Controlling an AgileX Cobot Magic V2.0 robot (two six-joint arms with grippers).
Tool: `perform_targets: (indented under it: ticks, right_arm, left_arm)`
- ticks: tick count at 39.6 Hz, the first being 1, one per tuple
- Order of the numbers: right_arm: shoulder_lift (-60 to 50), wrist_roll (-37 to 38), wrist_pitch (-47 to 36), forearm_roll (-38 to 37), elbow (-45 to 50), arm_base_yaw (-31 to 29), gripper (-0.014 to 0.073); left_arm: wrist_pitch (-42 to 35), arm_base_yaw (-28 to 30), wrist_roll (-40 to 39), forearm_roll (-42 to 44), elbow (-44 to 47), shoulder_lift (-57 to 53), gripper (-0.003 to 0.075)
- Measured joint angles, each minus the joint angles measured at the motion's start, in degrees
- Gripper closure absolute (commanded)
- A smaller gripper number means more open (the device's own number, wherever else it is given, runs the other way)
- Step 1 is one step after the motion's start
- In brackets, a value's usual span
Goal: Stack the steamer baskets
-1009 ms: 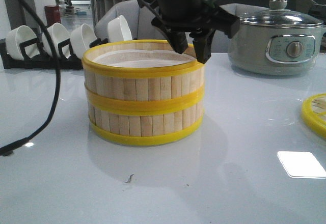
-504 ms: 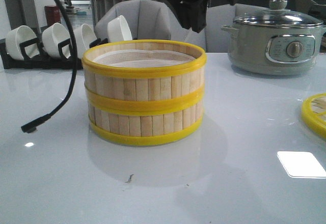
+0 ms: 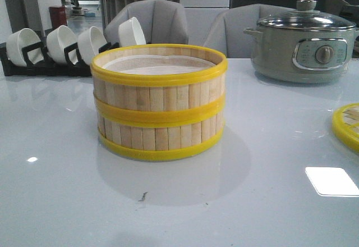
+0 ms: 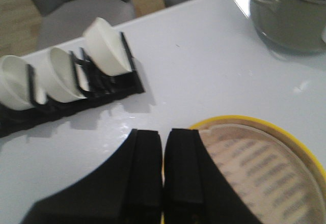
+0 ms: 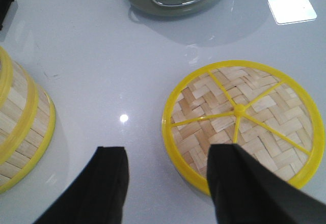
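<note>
Left hand [image 4: 163, 173] closed above 2 stacked steamer baskets [image 3: 159, 101] — right hand [image 5: 168, 183] open

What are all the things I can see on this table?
baskets: two, pale bamboo with yellow rims, stacked one on the other, middle of the table
lid: one, woven bamboo with yellow rim, flat on the table at the right
pot: one, grey with glass lid, far right
bowls: four, white, standing in a black rack, far left
chairs: two, grey, behind the table
left gripper: black, shut, over the baskets' edge
right gripper: black, open, beside the lid
</note>
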Motion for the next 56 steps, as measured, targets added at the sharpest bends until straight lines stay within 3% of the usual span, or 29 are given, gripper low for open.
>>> perform_targets:
  ticks: [10, 18, 28, 38, 46, 56]
  right_arm:
    - [0.00, 0.00, 0.00, 0.00, 0.00, 0.00, 0.0129]
    - [0.25, 0.00, 0.00, 0.00, 0.00, 0.00, 0.0129]
    - [0.49, 0.00, 0.00, 0.00, 0.00, 0.00, 0.0129]
    - [0.49, 0.00, 0.00, 0.00, 0.00, 0.00, 0.0129]
    - [0.49, 0.00, 0.00, 0.00, 0.00, 0.00, 0.0129]
    - [0.49, 0.00, 0.00, 0.00, 0.00, 0.00, 0.0129]
  left_arm:
    - [-0.02, 13.05, -0.12, -1.73, 7.24, -12.88, 0.0611]
    - [-4.92, 18.99, -0.21, -3.65, 24.82, -24.77, 0.0611]
    - [-15.22, 19.50, -2.75, -4.28, 48.76, -37.94, 0.0611]
    - [-23.54, 19.50, -4.27, -6.23, 66.98, -48.29, 0.0611]
    - [-26.81, 19.50, -4.35, -6.45, 76.45, -52.45, 0.0611]
    - [-28.39, 19.50, -4.49, -6.45, 78.99, -53.03, 0.0611]
